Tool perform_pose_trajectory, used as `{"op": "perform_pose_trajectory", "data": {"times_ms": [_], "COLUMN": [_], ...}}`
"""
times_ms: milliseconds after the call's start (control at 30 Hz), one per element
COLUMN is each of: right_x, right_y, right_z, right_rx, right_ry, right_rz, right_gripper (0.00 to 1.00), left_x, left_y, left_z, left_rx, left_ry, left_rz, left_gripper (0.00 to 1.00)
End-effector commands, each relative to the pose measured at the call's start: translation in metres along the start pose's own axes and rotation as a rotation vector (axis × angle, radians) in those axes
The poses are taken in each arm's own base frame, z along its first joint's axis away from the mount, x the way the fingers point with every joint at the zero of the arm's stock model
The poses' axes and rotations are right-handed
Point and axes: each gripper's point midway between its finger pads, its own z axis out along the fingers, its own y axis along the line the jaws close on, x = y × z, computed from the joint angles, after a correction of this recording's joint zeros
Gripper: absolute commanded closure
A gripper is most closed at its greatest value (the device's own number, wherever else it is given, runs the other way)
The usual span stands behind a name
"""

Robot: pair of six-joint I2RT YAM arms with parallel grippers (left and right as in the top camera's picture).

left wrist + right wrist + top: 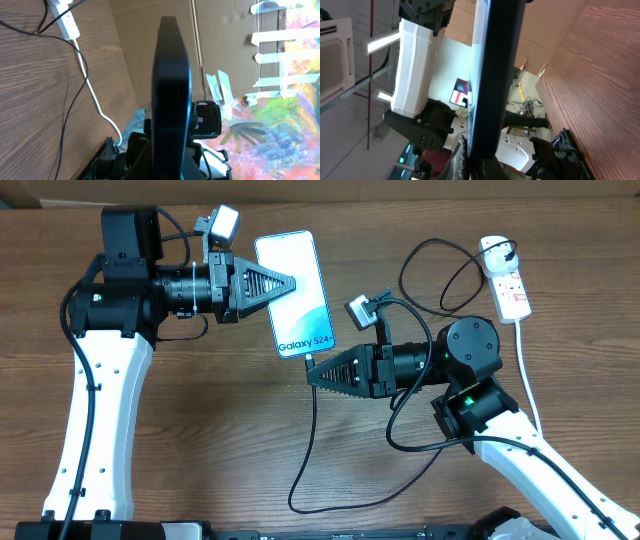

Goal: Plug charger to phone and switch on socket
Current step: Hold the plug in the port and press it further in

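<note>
1. Closed and nearest the lens, the left pincer [296, 283] grips the phone across one long edge.
2. The right pincer [308, 376] is likewise shut, its tip just beside the phone's short edge marked "Galaxy S24+".
3. The phone is well above the bench [215, 445], screen up, between both pincers.
4. The charger [314, 415] is led up to that short edge; whether its tip is seated cannot be told.
5. The socket [510, 285] is set well apart on the right, with the charger's plug seated in it.

Bare table [370, 240] between phone [300, 300] and socket [508, 280]; charger [316, 405] loop (perhaps raised) intrudes.
</note>
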Motion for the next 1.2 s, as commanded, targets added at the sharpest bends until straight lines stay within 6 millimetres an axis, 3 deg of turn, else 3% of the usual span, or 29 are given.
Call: {"op": "perform_pose_trajectory", "data": {"times_ms": [0, 467, 900, 1167], "right_x": [-0.014, -0.018, -0.037, -0.041], "right_y": [0.005, 0.004, -0.001, -0.014], "right_z": [-0.002, -0.003, -0.006, -0.004], "right_rx": [0.007, 0.011, 0.033, 0.052], "right_ry": [-0.081, -0.106, -0.213, -0.222], "right_rz": [-0.005, 0.034, 0.046, 0.068], "right_gripper": [0.96, 0.96, 0.96, 0.95], "left_x": [0.014, 0.018, 0.027, 0.027], "left_y": [-0.019, -0.026, -0.026, -0.025], "left_z": [0.002, 0.001, 0.007, 0.008], "left_rx": [0.087, 0.128, 0.135, 0.13], "left_ry": [0.066, 0.09, 0.117, 0.117], "left_rz": [0.012, 0.041, 0.034, 0.035], "left_gripper": [0.96, 0.96, 0.96, 0.96]}}
